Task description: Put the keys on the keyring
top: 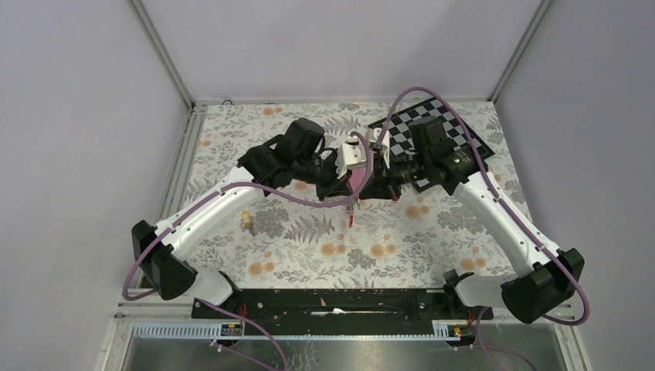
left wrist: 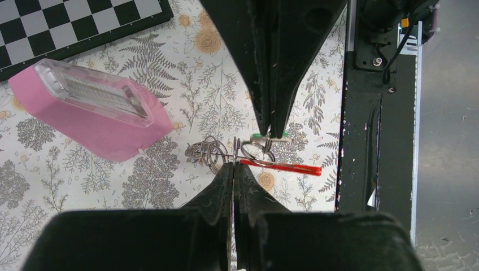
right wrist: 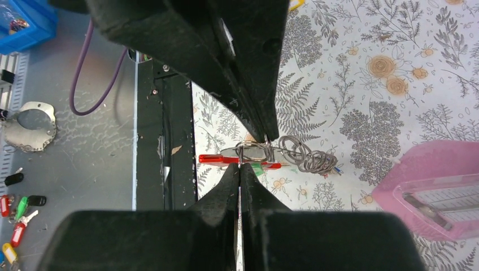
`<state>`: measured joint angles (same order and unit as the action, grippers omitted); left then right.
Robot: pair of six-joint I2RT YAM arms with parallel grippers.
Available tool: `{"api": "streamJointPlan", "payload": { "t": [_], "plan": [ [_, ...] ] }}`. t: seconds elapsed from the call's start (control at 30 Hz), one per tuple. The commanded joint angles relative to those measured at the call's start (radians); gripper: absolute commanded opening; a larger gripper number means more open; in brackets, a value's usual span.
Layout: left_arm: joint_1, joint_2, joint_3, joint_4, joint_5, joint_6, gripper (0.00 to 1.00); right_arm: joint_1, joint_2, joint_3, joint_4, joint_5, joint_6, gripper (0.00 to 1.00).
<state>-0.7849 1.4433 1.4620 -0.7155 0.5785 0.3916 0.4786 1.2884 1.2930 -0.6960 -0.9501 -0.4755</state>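
- The yellow-tagged key [top: 247, 222], as far as so small a shape can be read, lies on the floral table [top: 309, 255] at the near left, well apart from both grippers. It is judged light, flat and rigid. It sits low on the surface, so the tag or the edge of the bow is the likely place to take it.
- The keyring [left wrist: 251, 162] is held between the two grippers over the middle of the table, apparently clear of the surface. It shows as a cluster of thin steel wire loops with a red bar [left wrist: 282, 167] pointing toward the near edge. It is judged light, stiff and smooth. The loops are likely to swivel or slip under a pinch, so the sound hold is on the wire beside the bar, not on the loose coils.
- Left gripper [left wrist: 233, 167]: clenched, no gap visible, tips pinching the wire loops.
- Right gripper [right wrist: 240, 167]: clenched likewise, tips on the wire at the red bar, opposing the left. A small green piece [right wrist: 257, 167] sits just beside its tips. Whether it is pinched cannot be told.
- Beyond the grippers, the pink metronome [left wrist: 101, 121] lies on the table, touched by neither gripper.
- The chessboard [left wrist: 68, 28] lies at the far right.
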Motion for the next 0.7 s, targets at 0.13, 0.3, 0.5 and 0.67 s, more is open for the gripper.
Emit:
{"api": "streamJointPlan", "payload": {
  "t": [0.13,0.3,0.5,0.67],
  "plan": [
    [-0.014,-0.004,-0.007,0.076,0.003,-0.018,0.0,-0.004,0.031,0.033,0.062,-0.039,0.073,0.0],
    [-0.016,-0.005,-0.009,0.076,0.003,-0.016,0.0,-0.004,0.028,0.022,0.066,-0.01,0.072,0.0],
    [-0.016,-0.011,-0.013,0.076,0.005,-0.016,0.0,-0.009,0.025,0.007,0.076,0.024,0.082,0.0],
    [-0.016,-0.015,-0.016,0.076,0.007,-0.013,0.0,-0.009,0.029,-0.005,0.086,0.061,0.089,0.0]
  ]
}}
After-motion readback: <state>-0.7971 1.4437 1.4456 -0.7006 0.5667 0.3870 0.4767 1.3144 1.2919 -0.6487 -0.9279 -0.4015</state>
